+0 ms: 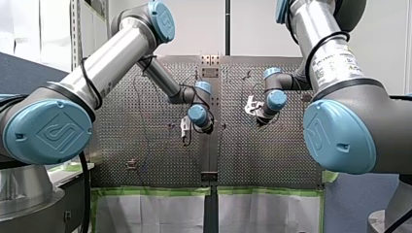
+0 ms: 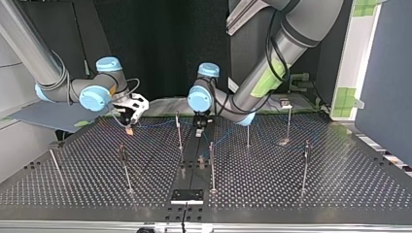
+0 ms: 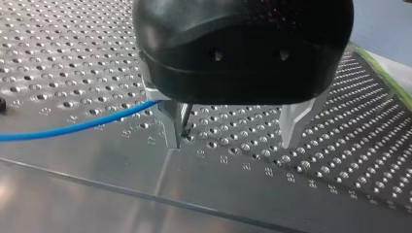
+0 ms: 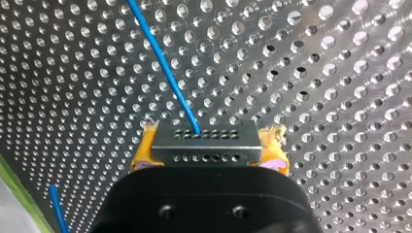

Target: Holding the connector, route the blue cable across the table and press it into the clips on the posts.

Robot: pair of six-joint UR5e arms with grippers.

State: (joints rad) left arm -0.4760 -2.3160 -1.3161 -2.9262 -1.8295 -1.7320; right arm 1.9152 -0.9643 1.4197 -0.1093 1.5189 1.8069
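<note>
Closest to the right wrist camera is the black body behind the right fingers point(image 4: 142, 148). Their yellow pads are closed on the two short ends of the connector point(image 4: 204, 143), a small grey block with rows of holes. From its far face the cable point(image 4: 165, 63) leaves midway between the fingers and runs ahead of them over the table point(image 4: 316, 73).

The connector looks rigid and light, so it is the sound place to hold, and the pads meet its ends squarely. The cable is thin, limp and probably smooth. I judge it will sag, trail after the connector and slide through a loose pinch. A sharp tug could strain it where it enters the block. Any second hold belongs on the cable itself, lightly, close to a post.

The left fingers point(image 3: 171, 124) stand wide apart with nothing clamped, their tips just above the table. The cable comes up to the outer side of one finger; whether it passes on between them is hidden. A thin dark rod point(image 3: 186, 116) stands just inside that finger.

Farther out, posts point(image 2: 212, 165) stand well apart across the table. No container shows. The clips point(image 2: 285, 102) on the post tops are the only holders, and they are too small to tell whether any has the cable in it.
</note>
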